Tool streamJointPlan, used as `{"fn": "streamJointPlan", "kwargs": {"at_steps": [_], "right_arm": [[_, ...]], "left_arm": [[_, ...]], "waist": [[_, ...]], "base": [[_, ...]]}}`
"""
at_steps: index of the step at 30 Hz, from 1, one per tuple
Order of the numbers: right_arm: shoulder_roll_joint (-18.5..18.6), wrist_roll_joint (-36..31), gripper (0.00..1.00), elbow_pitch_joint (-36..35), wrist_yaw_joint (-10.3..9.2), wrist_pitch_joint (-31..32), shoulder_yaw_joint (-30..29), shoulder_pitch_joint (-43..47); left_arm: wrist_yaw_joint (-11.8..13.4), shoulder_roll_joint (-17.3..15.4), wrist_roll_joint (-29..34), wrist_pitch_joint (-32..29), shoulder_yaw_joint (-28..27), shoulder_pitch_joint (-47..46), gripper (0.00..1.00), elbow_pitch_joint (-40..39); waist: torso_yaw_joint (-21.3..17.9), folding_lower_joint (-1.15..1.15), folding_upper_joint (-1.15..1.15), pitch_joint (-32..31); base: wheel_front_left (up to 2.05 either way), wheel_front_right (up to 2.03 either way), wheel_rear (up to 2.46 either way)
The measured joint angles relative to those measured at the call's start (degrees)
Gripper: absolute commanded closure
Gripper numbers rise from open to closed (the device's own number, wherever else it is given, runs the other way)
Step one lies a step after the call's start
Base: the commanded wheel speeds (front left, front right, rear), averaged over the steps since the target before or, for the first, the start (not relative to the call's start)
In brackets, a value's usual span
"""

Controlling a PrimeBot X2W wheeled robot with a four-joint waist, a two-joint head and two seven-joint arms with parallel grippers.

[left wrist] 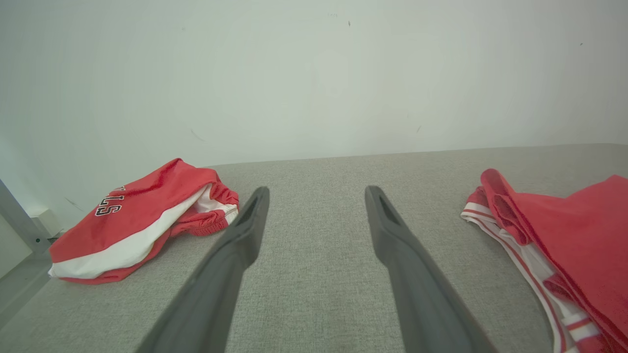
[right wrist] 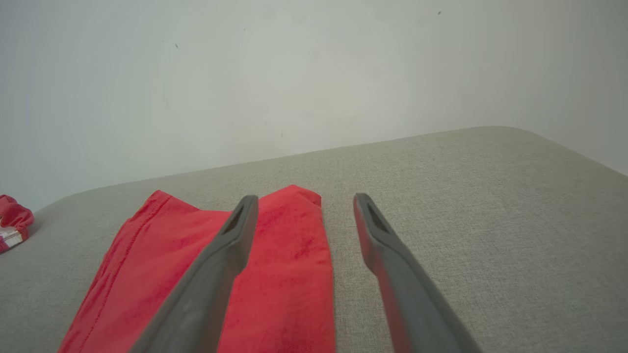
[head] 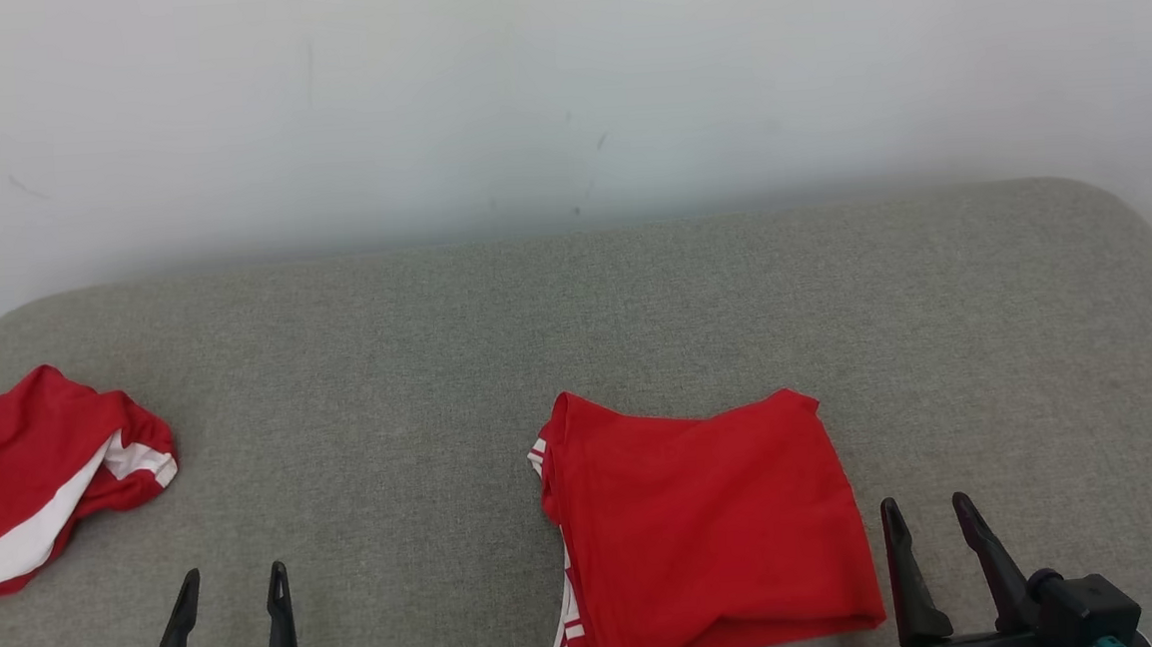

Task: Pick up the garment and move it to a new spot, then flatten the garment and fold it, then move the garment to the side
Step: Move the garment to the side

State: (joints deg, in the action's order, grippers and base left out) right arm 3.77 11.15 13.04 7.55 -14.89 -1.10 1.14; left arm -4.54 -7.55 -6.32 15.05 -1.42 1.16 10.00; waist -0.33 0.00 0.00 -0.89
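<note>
Left gripper (head: 234, 574) jaws spread wide, nothing between them, just bare cushion (head: 575, 314) under the gap. Right gripper (head: 924, 504) likewise spread and empty. Fingers (left wrist: 235, 245) are long, dark grey, matte plastic-looking, tapering to narrow tips with a slot-shaped hollow near each tip. Garment (head: 708, 525) is red, soft fabric with a faint sheen, folded into a rough rectangle with a slightly wavy top edge; white-striped trim peeks out along its left side. It lies lower centre of the head view, flat on the cushion. The right gripper sits just beside its lower right corner, apart from it in the head view; in the right wrist view one finger crosses over the cloth's top edge, contact cannot be told. Second garment (head: 36, 487), red with a white panel and lettering, is bunched in a lump at the left edge, well apart from the folded one. Cushion is grey woven fabric, rounded corners, against a plain pale wall (head: 561, 84). Both grippers rise from the bottom edge of the head view, left at lower left, right at lower right, fingers pointing up-frame, the right pair leaning a bit leftward, held low over the cushion.
</note>
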Motion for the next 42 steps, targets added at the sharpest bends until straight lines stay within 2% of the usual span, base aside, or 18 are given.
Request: {"fn": "streamJointPlan", "kwargs": {"at_steps": [32,42], "right_arm": [[0.3,-0.2,0.0,0.7,0.0,0.0,-0.2,0.0],[2.5,-0.5,0.0,0.9,0.0,3.0,-1.0,-3.4]], "left_arm": [[0.0,-0.1,-0.1,0.0,0.0,0.0,0.0,0.1],[-0.1,0.0,0.0,0.0,0.6,-0.4,0.0,-0.8]], "waist": [[0.3,0.0,0.0,0.1],[1.5,0.0,0.0,1.7]], "base": [[0.0,0.0,0.0],[0.0,0.0,0.0]]}}
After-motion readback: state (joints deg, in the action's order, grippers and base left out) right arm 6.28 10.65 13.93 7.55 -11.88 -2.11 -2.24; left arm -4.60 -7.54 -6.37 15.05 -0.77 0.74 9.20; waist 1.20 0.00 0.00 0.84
